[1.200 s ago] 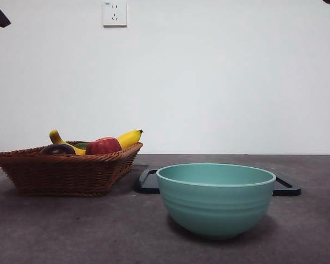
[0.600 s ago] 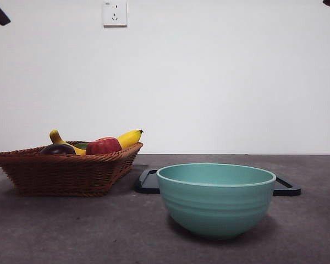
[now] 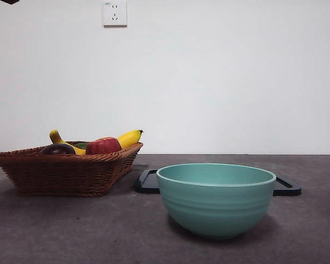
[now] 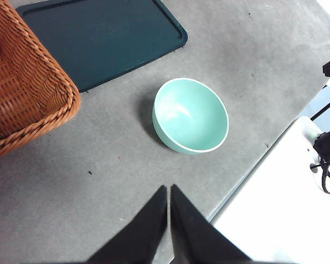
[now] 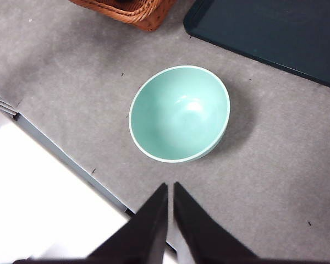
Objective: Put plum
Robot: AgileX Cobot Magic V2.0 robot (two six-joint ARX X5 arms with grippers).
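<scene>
— Hanging high over the table, both arms wait; the left gripper [image 4: 169,192] and right gripper [image 5: 170,190] each have their jaws pressed together, holding nothing.

— And the plum [image 3: 58,149]?

— Well apart from both, in the wicker basket [image 3: 66,173], beside the red apple [image 3: 103,146] and banana [image 3: 129,137]. Under the grippers stands only the green bowl [image 5: 179,113], the dark tray [image 4: 99,38] just behind it.

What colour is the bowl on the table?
The bowl is pale mint green; the right wrist view shows it best.
</scene>
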